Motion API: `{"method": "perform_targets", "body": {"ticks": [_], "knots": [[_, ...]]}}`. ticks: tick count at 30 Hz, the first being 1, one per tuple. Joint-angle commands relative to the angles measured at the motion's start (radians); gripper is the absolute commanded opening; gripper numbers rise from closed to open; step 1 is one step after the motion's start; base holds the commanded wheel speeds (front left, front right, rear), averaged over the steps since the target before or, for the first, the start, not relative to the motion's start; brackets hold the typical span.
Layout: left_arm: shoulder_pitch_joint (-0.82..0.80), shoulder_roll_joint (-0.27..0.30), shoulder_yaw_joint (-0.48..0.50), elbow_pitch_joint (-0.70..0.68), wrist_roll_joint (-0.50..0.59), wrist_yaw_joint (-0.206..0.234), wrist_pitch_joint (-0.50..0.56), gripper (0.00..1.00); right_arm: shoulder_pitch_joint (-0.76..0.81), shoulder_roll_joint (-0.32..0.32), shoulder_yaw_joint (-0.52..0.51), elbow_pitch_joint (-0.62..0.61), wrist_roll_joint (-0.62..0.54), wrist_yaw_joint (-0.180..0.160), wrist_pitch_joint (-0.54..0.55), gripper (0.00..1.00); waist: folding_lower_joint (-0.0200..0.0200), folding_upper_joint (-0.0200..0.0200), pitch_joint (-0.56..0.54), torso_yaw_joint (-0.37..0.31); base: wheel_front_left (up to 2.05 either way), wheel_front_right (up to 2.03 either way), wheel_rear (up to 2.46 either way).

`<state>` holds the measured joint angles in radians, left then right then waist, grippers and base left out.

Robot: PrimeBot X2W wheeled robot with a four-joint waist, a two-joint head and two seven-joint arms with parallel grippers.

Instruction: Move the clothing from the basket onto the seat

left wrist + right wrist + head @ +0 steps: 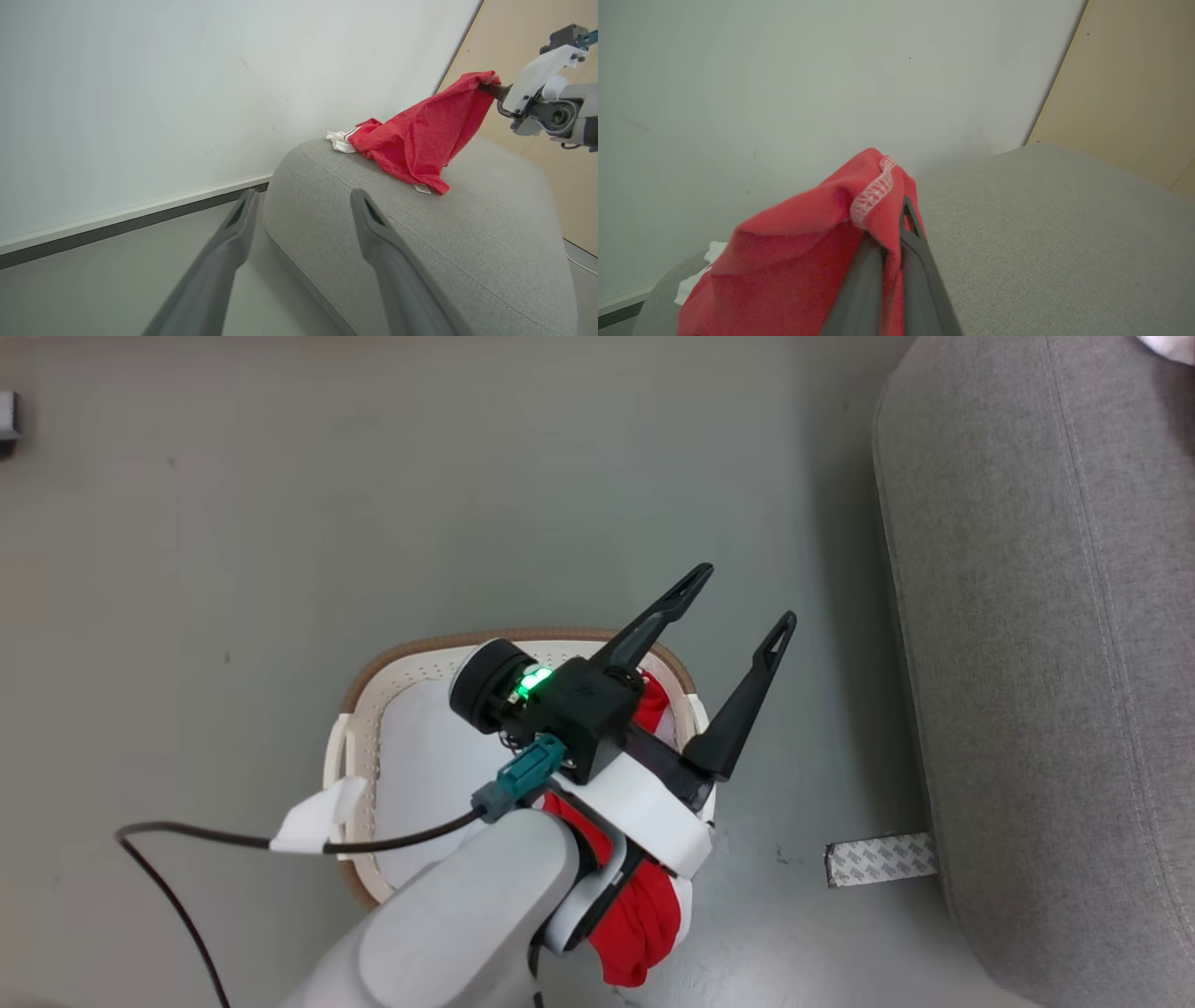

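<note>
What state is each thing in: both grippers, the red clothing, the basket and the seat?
Left gripper: open, empty.
Right gripper: shut on a red garment.
Red garment: top end lifted, lower end resting on the seat.
Basket: on the floor, more red clothing in it.
Seat: bears the garment's lower end.

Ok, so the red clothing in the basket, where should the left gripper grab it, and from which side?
Probably the thick bunched fold of the clothing bulging at the near right corner of the basket, taken from above. It is heaped high there, so the open left gripper could straddle it; the rest hides under the arm.
</note>
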<state>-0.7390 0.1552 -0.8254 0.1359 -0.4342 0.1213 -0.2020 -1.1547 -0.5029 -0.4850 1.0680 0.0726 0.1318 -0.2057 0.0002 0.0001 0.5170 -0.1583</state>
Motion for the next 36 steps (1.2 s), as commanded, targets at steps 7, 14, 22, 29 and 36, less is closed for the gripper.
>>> {"method": "perform_targets", "body": {"ticks": [7,14,22,29,36], "knots": [[0.039,0.036,0.015,0.005,-0.022,0.011,-0.007,1.00,0.110,0.043,-0.102,0.114,-0.090,-0.002,-0.044,1.00,-0.0002,-0.0001,-0.020,-0.017,0.00,0.00,0.00],[0.103,0.059,0.039,0.021,-0.060,0.025,-0.024,1.00,0.225,0.124,-0.086,0.052,-0.156,-0.002,-0.059,1.00,-0.0002,-0.0001,-0.111,-0.052,0.00,0.00,0.00],[0.204,0.073,0.082,0.039,-0.102,0.044,-0.051,1.00,0.432,0.262,0.032,-0.217,-0.121,-0.002,-0.060,1.00,-0.0002,-0.0001,-0.266,-0.098,0.00,0.00,0.00],[0.309,0.062,0.143,0.063,-0.123,0.064,-0.062,1.00,0.659,0.322,0.194,-0.499,-0.061,-0.002,-0.060,1.00,-0.0002,-0.0001,-0.397,-0.064,0.00,0.00,0.00],[0.432,0.051,0.254,0.047,-0.084,0.080,-0.062,1.00,0.850,0.363,0.282,-0.663,-0.023,-0.002,-0.059,1.00,-0.0002,-0.0001,-0.486,0.043,0.00,0.00,0.00]]}}
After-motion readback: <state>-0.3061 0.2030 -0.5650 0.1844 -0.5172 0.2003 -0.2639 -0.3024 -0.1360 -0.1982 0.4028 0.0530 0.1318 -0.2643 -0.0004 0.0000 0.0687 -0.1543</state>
